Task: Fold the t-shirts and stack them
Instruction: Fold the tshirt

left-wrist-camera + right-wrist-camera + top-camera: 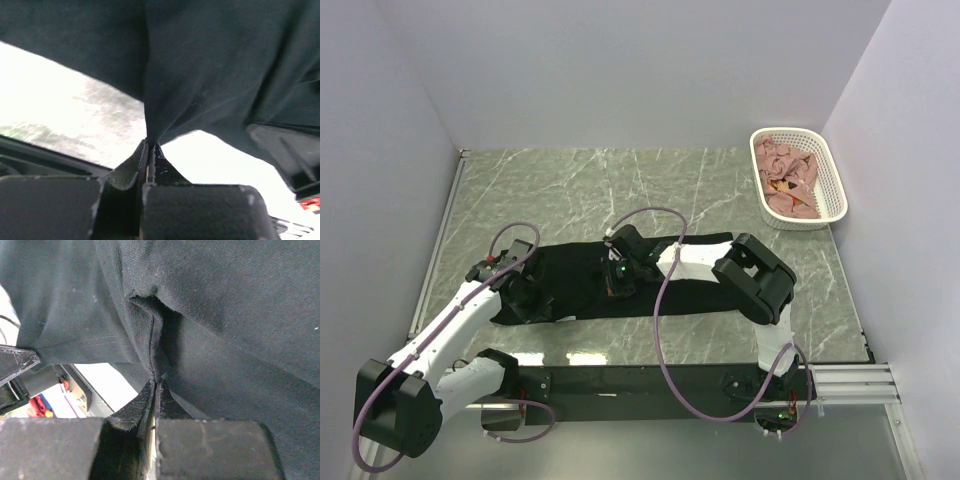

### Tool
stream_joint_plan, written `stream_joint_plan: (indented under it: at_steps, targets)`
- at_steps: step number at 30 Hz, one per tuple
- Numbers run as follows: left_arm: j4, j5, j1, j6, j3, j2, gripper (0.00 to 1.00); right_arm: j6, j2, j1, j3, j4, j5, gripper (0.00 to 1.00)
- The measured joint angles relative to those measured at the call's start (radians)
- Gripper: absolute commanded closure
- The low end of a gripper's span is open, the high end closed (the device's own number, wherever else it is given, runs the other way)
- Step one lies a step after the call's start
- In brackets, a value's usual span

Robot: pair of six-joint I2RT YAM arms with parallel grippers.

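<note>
Robot arm bases (490, 378) are sitting at the 6 o'clock edge of the table (620, 190), closest to the top camera. Just past them, the black t-shirt (700, 292) is lying spread in a long strip. It is running from 9 o'clock to 3 o'clock across the near half of the table.

The left gripper (150, 146) is sitting at the 9 o'clock end of the shirt. Its two fingers are pressing tight together and pinching a fold of the black cloth. The cloth is rising into a little peak above the pinch, with the bright table showing under it.

The right arm is bending in from the 3 o'clock side, and the right gripper (156, 382) is sitting over the middle of the shirt. Its fingers are squeezing together too, pinching a bunched seam of the same black shirt.

Far off at the 2 o'clock corner of the table, the white basket (837, 190) is standing. The pink cloth (788, 178) is lying crumpled inside it, well apart from the black shirt. Purple cables (660, 300) are looping over both arms.
</note>
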Motion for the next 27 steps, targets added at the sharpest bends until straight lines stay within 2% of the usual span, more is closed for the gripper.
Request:
stream_joint_plan:
  at_steps: [15, 23, 27]
  targets:
    - [-0.072, -0.019, 0.019, 0.047, 0.003, -0.001, 0.99, -0.038, 0.014, -0.002, 0.042, -0.080, 0.043, 0.98]
    - [-0.050, 0.005, 0.024, 0.070, 0.005, 0.030, 0.96, -0.064, 0.016, -0.005, 0.059, -0.111, 0.054, 0.81]
    - [-0.016, 0.027, 0.024, 0.083, 0.005, 0.068, 0.94, -0.079, 0.012, -0.005, 0.063, -0.124, 0.063, 0.67]
